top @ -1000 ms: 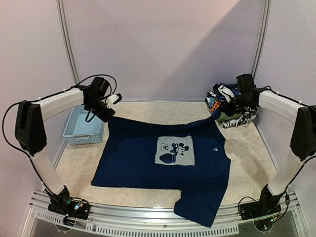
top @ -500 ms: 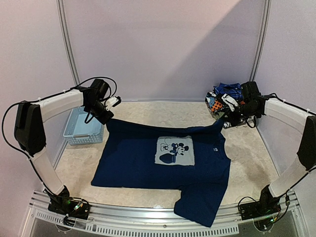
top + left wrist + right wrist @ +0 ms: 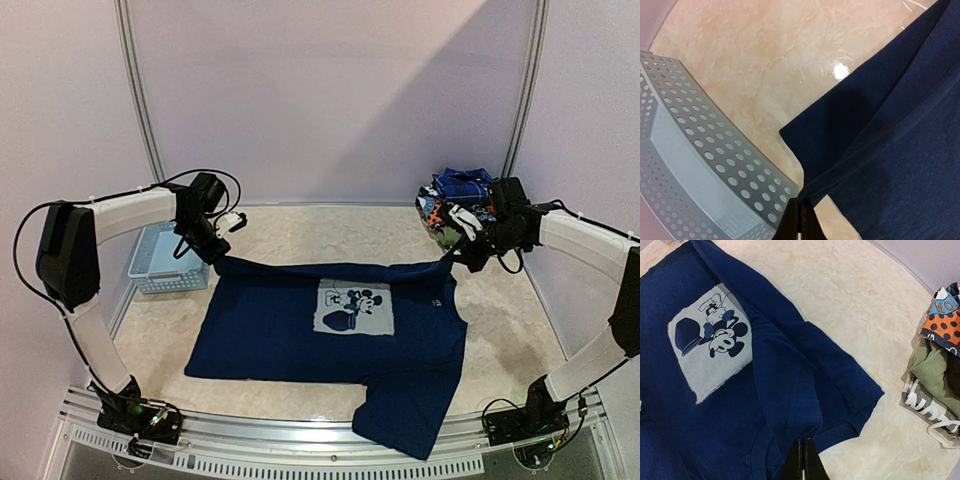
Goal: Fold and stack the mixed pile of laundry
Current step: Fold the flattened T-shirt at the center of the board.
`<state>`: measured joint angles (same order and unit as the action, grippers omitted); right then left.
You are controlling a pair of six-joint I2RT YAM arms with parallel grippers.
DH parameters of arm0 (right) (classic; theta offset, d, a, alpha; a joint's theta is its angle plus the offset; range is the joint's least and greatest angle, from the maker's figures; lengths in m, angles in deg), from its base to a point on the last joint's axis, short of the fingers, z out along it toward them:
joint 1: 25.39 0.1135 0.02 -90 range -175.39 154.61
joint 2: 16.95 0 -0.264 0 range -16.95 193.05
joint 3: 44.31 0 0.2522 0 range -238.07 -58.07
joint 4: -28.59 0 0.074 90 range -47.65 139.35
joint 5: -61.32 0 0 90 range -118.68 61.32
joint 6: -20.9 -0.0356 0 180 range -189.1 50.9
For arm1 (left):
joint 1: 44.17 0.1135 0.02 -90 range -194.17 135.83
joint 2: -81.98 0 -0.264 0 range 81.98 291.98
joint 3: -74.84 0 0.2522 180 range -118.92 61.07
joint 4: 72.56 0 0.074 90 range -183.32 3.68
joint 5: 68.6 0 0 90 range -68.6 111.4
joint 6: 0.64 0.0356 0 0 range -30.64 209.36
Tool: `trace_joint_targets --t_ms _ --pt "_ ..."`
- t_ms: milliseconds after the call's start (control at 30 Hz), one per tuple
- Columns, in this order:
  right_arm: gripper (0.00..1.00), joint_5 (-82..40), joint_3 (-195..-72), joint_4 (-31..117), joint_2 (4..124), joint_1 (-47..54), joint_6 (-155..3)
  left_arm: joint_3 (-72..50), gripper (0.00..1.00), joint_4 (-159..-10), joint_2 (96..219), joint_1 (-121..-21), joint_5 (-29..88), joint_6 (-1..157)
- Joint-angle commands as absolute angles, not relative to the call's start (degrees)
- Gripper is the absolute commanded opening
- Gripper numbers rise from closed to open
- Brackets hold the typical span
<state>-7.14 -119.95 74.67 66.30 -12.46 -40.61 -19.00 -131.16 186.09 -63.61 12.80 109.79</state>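
Left gripper is pinching shut on the navy T-shirt at its far corner, just beside the basket. Right gripper is clamping the opposite far corner, well apart from the basket. The shirt is lying print-up, its far edge stretched between them. The laundry pile is sitting farthest from the basket.
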Motion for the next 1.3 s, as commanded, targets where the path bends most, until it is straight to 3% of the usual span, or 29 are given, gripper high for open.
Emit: trace_joint_targets --t_ms 0,700,1067,1267 --pt "0.00 -6.1 -118.2 75.7 65.7 -12.0 -40.6 -18.3 0.00 -133.0 188.2 -63.7 11.7 110.7" --pt "0.00 -3.9 -115.2 81.1 67.8 -10.7 -35.8 -17.6 0.00 -136.4 193.5 -66.5 7.9 111.5" --pt "0.00 -3.9 -115.3 83.2 66.7 -9.5 -34.4 -15.0 0.00 -133.2 185.4 -67.1 5.2 112.8" --pt "0.00 -4.1 -114.6 84.3 67.0 -8.7 -33.1 -15.1 0.00 -134.3 187.7 -67.2 4.7 113.2"
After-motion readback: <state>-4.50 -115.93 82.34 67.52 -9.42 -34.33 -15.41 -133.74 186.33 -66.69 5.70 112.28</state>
